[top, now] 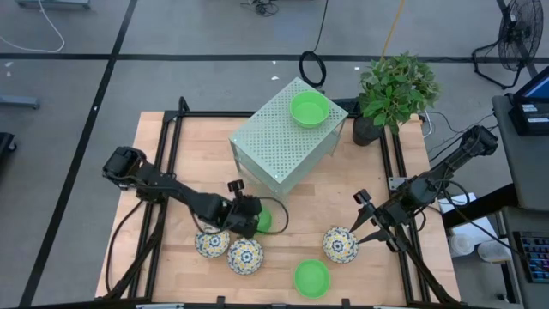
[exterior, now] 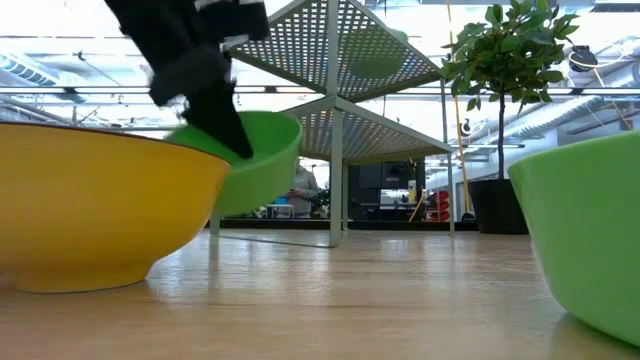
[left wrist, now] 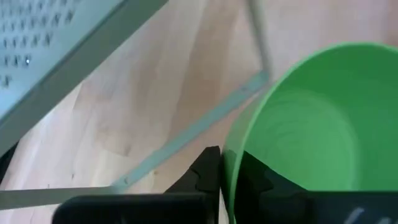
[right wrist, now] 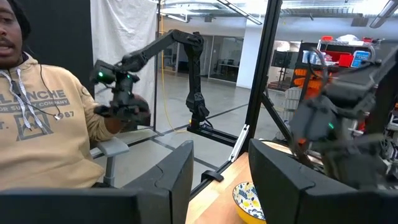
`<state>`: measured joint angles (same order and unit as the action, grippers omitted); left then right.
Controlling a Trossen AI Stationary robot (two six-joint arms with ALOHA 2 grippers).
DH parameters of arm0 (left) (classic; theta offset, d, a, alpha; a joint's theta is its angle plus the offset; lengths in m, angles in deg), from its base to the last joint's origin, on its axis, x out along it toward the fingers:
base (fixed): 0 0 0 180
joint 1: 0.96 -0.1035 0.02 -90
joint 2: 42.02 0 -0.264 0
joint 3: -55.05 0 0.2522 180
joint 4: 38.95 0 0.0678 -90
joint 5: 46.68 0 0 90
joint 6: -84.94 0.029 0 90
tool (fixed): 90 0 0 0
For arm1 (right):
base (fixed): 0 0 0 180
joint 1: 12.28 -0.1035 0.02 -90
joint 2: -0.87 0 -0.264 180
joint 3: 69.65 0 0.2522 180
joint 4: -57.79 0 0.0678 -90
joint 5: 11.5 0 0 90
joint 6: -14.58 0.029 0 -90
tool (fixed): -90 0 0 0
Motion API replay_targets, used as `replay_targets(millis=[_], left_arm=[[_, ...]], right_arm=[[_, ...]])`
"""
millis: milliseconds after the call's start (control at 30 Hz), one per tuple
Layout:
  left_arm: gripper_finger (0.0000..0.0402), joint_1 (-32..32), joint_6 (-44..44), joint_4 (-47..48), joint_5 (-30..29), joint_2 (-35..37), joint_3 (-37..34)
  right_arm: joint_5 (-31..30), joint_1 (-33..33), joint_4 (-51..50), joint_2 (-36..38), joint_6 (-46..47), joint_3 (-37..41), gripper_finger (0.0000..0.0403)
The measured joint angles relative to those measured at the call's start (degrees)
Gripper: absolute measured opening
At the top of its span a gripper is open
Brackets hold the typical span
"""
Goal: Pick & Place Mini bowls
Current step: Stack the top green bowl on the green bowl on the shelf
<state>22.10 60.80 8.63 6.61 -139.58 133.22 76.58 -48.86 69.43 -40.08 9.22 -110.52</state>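
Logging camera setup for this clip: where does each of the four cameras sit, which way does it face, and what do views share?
High view: overhead, straight down on the table; both arms, perforated box.
Low view: tabletop level, facing the room; left gripper pinching a green bowl by its rim.
Left wrist view: past its fingers, the same green bowl and the box's frame.
Right wrist view: between open fingers, a floral bowl, a seated person.
Shared: the held bowl shows in the high, low and left wrist views.

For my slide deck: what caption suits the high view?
Left pincer grips a green mini bowl beside the perforated box; right pincer waits open.
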Motion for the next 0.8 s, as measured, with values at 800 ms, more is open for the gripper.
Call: replay_targets(millis=[800], left_arm=[[0.0011, 14.0, 60.93, -46.02, -29.92, -2.63, 9.93]], right_arm=[[-15.33, 0.13, 3.53, -7.0, -1.26, 0.0, 0.0141]])
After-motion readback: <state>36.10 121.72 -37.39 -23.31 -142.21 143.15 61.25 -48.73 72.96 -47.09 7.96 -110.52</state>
